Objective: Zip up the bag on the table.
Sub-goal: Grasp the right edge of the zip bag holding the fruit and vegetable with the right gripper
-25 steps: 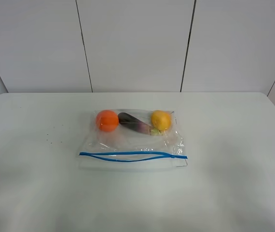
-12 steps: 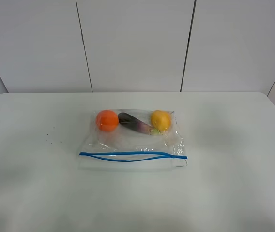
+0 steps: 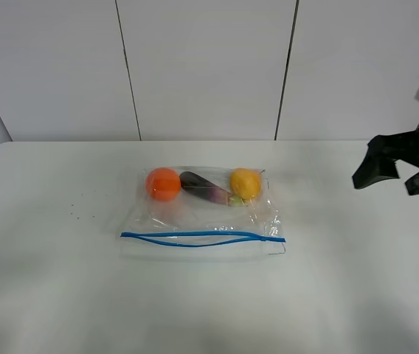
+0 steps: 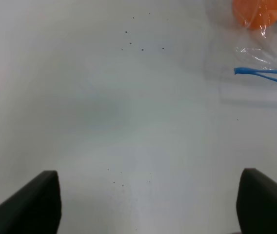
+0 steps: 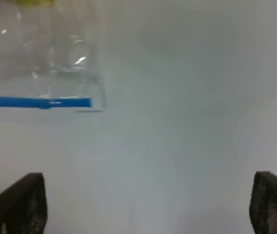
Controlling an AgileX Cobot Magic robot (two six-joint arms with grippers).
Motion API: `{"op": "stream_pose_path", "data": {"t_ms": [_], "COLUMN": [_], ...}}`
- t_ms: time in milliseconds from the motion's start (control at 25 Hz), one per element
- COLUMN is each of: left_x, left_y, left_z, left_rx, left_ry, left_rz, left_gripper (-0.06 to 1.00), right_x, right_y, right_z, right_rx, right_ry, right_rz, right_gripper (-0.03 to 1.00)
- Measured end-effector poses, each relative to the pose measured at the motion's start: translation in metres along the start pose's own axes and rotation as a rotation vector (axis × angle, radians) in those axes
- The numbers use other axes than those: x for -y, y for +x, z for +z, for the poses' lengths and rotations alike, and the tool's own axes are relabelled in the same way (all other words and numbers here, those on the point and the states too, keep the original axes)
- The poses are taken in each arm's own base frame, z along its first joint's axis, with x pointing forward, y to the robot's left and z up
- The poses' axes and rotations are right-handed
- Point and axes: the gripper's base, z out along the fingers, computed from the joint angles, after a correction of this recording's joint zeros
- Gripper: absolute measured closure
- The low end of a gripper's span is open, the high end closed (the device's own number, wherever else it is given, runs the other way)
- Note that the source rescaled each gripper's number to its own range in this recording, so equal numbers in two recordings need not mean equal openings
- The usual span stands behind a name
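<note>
Bag point(image 3: 202, 214) lies flat mid-way across the bench point(image 3: 47, 280), blue zipper strip point(image 3: 202, 237) along its 6 o'clock edge (fruit point(image 3: 164, 184) toward 12). Right gripper point(image 3: 392, 179) hovers at 3 o'clock, well apart, fingers spread wide. Left gripper point(image 4: 148, 202), off the 9 o'clock end, has its fingers apart too.

White wall panels point(image 3: 206, 70) with dark vertical seams point(image 3: 127, 70) stand beyond tiny dark specks point(image 3: 73, 215).

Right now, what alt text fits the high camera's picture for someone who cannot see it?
A clear plastic bag lies on a white table, its blue zipper strip along the near edge partly parted, with an orange fruit, a purple fruit and a yellow fruit inside. The right gripper, blurred, hangs at the right edge, apart from the bag.
</note>
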Motion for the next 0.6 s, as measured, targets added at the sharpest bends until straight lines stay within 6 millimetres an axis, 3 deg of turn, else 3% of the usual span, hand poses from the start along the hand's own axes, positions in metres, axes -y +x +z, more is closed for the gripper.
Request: {"op": "stream_pose_path", "data": {"t_ms": [240,400,600], "left_x": [0.000,0.000,0.000], "left_y": [0.000,0.000,0.000], "left_z": [0.000,0.000,0.000], "left_rx": [0.000,0.000,0.000], "left_ry": [0.000,0.000,0.000], "left_rz": [0.000,0.000,0.000], "left_gripper": [-0.04,-0.04,-0.04], "right_x": [0.008,0.010,0.014], "right_y": [-0.017,-0.020,-0.017], "right_z": [0.082,0.123,0.159], "right_rx": [-0.105,-0.113,-0.128], "right_ry": [-0.172,-0.277,-0.370], "right_rz": [0.008,0.018,0.024], "right_gripper": [0.05,0.05,0.05]}}
